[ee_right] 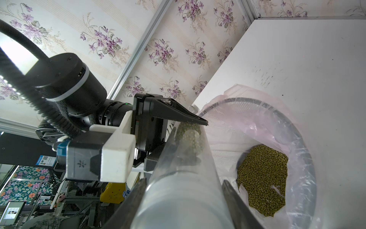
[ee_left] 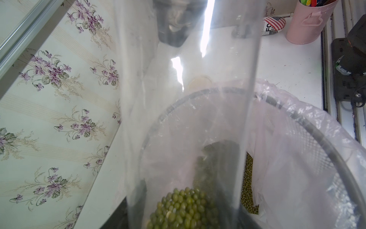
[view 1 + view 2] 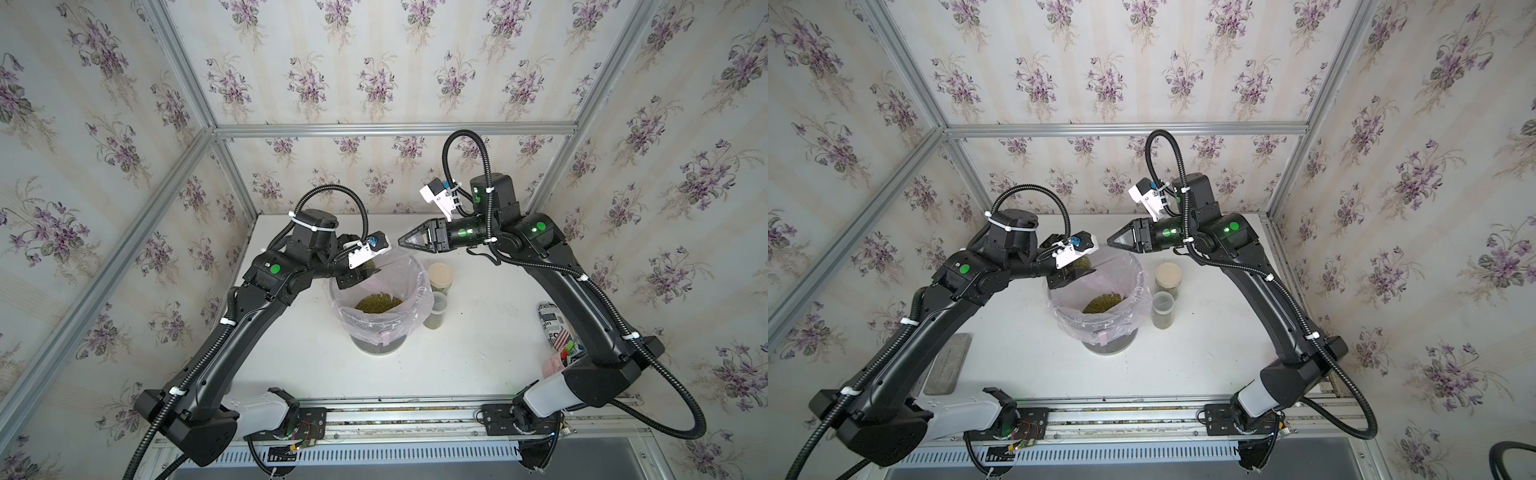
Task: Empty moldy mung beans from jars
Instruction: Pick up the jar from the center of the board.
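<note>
Clamping one clear jar (image 1: 178, 188) from both ends above far rim of bag-lined bin (image 3: 386, 328): left gripper (image 1: 186, 142), right gripper (image 3: 405, 241). Inside, mung beans (image 2: 182, 208) pool at left end. Slip on slick wall could scatter them across table (image 3: 478, 353).

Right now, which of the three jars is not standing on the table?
The clear jar held over the bin, between the left end effector and the right end effector. The tan-lidded jar and the white-lidded jar stand upright on the table.
</note>
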Robot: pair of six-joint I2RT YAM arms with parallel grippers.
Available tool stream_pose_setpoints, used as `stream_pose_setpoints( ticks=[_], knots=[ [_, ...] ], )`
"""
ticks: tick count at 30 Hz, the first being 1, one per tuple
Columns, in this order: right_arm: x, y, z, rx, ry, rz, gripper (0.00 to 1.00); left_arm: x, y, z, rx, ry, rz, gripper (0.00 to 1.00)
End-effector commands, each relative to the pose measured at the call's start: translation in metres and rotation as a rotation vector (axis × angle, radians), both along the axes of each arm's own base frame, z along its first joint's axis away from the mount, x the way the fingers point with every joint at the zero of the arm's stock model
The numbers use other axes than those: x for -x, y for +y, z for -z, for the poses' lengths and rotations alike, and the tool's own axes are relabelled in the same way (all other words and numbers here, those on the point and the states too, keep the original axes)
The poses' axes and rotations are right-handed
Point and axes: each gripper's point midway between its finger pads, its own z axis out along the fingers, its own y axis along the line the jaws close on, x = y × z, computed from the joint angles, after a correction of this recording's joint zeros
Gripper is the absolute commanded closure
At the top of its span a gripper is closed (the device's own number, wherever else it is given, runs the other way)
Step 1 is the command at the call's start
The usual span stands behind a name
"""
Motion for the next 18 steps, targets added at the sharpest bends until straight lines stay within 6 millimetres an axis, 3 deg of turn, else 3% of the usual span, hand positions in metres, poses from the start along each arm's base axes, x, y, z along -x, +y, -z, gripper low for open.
stream_pose_setpoints(
  ticks=[1, 12, 18],
  knots=[
    [-0.0017, 0.0029, -0.0107, -0.034, -0.042, -0.008, 0.62, -0.0011, -0.0025, -0.0038, 0.012, -0.018, 0.01, 0.57],
    [0.0001, 0.0003, -0.0092, -0.027, -0.048, -0.003, 0.5, -0.007, -0.0021, -0.0039, 0.012, -0.031, -0.01, 0.58],
    [-0.0002, -0.0028, -0.0122, -0.023, -0.067, 0.018, 0.32, -0.0083, -0.0019, -0.0041, 0.015, -0.041, -0.014, 0.55]
  ],
)
